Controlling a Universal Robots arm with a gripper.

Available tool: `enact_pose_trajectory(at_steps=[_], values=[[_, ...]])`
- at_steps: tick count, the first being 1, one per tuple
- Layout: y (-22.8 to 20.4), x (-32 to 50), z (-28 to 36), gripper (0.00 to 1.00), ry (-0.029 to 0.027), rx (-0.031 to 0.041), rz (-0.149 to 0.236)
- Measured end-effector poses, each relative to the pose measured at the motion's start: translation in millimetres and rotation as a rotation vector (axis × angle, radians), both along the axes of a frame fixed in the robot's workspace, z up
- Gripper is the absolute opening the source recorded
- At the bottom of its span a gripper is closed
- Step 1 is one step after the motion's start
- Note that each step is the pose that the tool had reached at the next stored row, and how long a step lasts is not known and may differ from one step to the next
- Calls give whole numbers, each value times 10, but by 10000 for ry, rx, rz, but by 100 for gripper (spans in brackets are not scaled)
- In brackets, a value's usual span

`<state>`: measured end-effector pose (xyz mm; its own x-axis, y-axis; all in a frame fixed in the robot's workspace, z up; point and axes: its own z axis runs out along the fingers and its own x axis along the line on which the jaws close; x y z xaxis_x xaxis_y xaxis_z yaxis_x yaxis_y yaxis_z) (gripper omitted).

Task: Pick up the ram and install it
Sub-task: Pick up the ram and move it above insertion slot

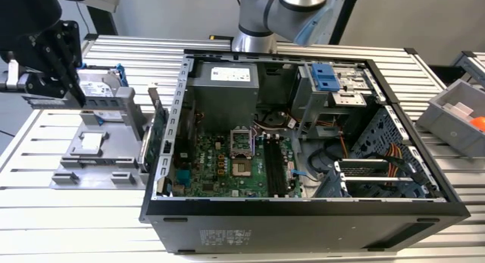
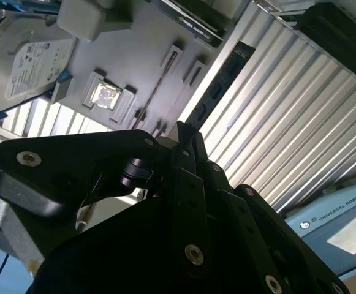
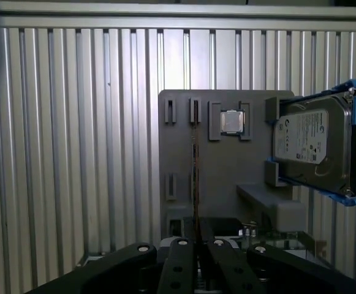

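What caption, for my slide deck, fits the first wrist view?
Gripper holding the ram on edge above a grey fixture that holds a hard drive.

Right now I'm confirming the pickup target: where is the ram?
In the first wrist view, the ram is held on edge in the gripper's fingers, above the grey holder tray.

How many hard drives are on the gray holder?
1: the silver hard drive, at the gray holder's end beside the processor chip. The pincer, holding the ram, covers part of the holder.
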<state>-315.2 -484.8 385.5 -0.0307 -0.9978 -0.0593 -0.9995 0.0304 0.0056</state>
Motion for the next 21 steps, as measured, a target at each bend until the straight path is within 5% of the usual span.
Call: enact_pose_trajectory(at_steps=[21], values=[[0,209,0,0,0,0,0]])
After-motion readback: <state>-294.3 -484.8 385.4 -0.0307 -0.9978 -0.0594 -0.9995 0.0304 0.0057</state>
